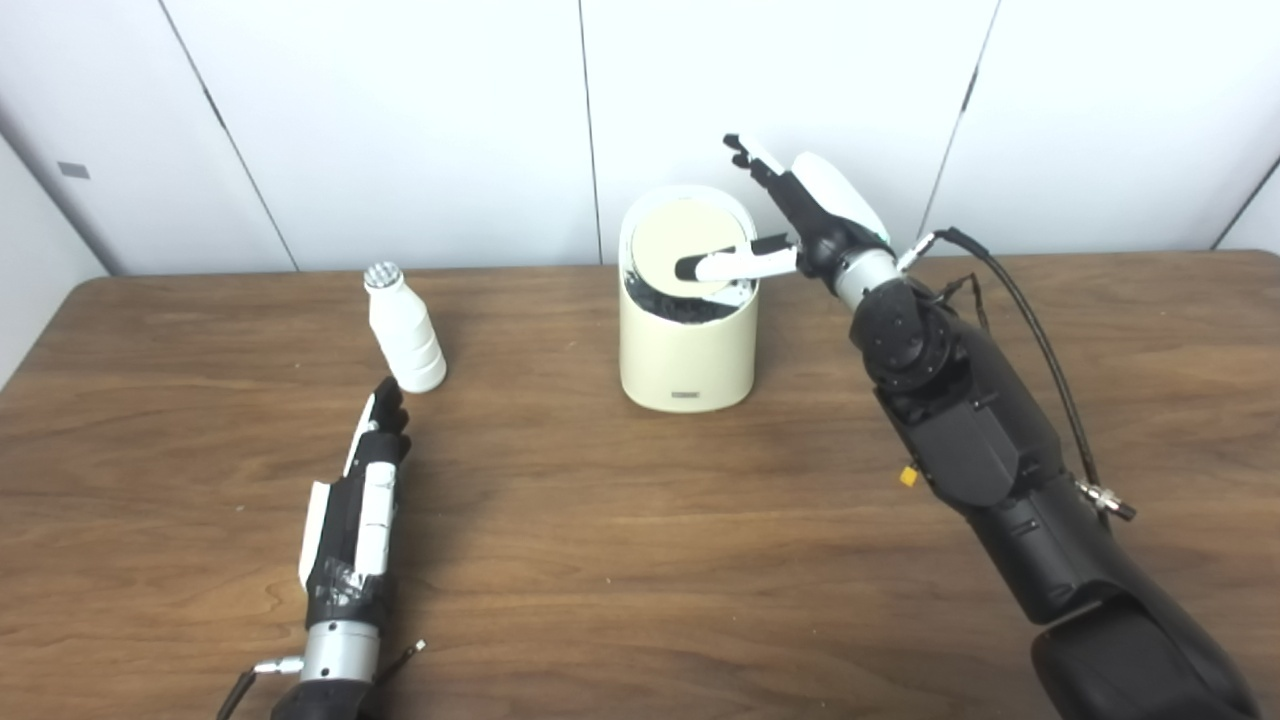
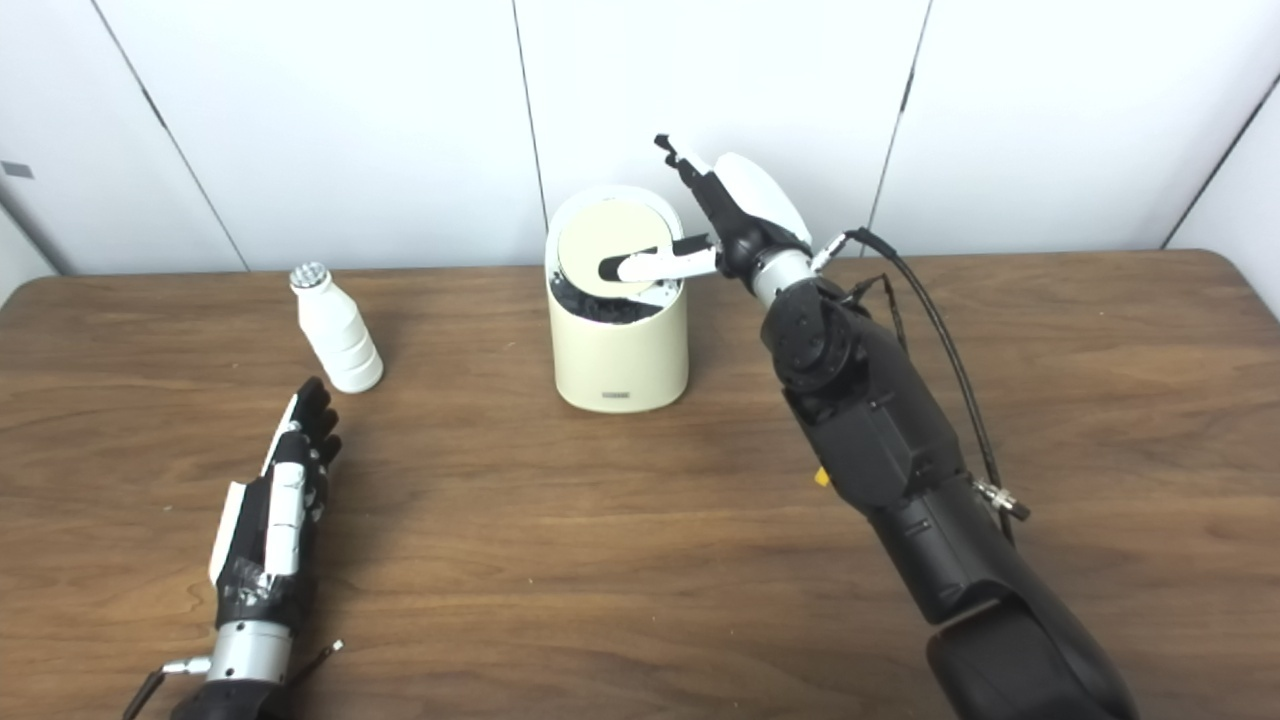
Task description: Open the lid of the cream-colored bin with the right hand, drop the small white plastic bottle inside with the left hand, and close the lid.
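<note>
- The left hand (image 1: 355,500), black and white with a silver wrist cuff, is hovering above the brown wood-grain table (image 1: 640,560), nearer the camera than the cream-colored cylindrical bin (image 1: 688,350) and well off to the bin's left. Its fingers are stretched out almost straight and close together, pointing away toward the wall, and it is holding nothing.
- The small white plastic bottle (image 1: 404,330) with a ribbed body and a silvery foil cap is standing just beyond that hand's fingertips, leaning slightly, to the left of the bin and well apart from it. The fingertips are not touching the bottle's base; they are up above the table.
- The black right arm (image 1: 960,420) is reaching diagonally across the table on the bin's right side, with a thin black cable (image 1: 1040,340) looping along it.
- The bin is standing upright on the table near its far edge, with a small label at the bottom of its front wall.
- The bin's round cream lid (image 1: 690,240) is tilting up at the back, so a dark opening is showing along the front of the rim.
- The right hand (image 1: 800,215) is hanging at the bin's upper right. Its thumb (image 1: 735,264) is reaching across the lid's face, while the other fingers are held close together and pointing up, clear of the bin. It is gripping nothing.
- White wall panels (image 1: 400,120) are standing behind the bin.
</note>
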`<state>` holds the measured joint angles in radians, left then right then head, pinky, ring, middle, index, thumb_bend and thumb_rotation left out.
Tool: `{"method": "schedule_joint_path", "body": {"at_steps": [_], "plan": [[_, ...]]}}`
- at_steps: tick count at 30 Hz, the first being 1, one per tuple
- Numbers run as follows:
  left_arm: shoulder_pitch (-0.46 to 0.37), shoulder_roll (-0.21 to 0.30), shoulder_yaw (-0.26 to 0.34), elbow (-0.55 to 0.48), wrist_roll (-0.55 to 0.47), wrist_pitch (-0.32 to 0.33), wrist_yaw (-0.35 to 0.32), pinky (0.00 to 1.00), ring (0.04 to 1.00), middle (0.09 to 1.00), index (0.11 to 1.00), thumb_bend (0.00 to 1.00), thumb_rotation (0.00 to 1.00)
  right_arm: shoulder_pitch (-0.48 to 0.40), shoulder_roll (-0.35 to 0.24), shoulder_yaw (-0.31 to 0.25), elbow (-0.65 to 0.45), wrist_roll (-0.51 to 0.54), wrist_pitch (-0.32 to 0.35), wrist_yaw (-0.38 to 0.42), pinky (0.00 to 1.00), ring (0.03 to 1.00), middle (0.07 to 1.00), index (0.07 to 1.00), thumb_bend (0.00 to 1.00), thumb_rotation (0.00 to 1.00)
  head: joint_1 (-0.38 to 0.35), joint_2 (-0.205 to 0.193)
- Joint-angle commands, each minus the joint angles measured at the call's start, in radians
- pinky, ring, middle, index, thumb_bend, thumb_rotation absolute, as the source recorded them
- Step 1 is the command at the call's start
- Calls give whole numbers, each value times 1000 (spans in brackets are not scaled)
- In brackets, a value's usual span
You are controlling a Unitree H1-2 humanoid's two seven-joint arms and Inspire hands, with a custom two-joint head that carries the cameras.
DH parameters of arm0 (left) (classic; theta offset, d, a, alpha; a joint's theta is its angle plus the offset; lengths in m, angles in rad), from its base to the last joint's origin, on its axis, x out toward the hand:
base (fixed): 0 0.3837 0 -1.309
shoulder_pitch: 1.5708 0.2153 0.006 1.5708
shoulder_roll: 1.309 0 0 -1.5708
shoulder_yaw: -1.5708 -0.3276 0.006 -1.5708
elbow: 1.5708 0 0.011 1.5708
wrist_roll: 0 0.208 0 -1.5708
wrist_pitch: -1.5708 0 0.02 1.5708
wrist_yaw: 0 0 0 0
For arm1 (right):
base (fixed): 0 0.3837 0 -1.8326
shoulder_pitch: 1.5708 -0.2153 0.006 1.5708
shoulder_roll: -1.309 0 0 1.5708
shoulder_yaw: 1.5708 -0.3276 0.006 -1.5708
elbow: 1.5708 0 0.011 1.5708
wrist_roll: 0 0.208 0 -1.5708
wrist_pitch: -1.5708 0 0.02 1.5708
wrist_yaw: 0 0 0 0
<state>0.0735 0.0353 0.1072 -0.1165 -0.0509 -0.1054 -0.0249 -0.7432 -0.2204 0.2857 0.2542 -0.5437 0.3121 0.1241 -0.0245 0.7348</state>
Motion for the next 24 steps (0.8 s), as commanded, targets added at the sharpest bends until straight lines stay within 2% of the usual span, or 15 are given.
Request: {"method": "schedule_joint_path", "body": {"at_steps": [1, 7, 13, 19, 24], "plan": [[12, -12, -9, -8, -3, -19, 8, 1000, 1000, 1000, 1000, 665, 947, -60, -14, 0, -16, -21, -28, -12, 970, 929, 935, 967, 869, 374, -1, 1], [13, -10, -13, -9, -5, -20, 9, 1000, 1000, 1000, 1000, 647, 953, -70, -39, 41, 4, -63, -67, -17, 1000, 947, 939, 962, 905, 232, 2, 3], [12, -10, -14, -13, 0, -14, 15, 1000, 1000, 1000, 1000, 664, 954, -74, -56, 90, 33, -135, -111, -55, 1000, 969, 939, 965, 940, 153, 2, 4], [11, -7, -14, -9, -10, -19, 14, 1000, 1000, 1000, 1000, 653, 948, -66, -55, 83, 36, -129, -119, -59, 1000, 981, 948, 970, 923, 204, 1, 5], [12, -2, -17, -2, -10, -28, 9, 1000, 1000, 1000, 1000, 650, 953, -54, -44, 53, 22, -99, -117, -64, 1000, 965, 941, 962, 897, 243, 4, 5]]}}
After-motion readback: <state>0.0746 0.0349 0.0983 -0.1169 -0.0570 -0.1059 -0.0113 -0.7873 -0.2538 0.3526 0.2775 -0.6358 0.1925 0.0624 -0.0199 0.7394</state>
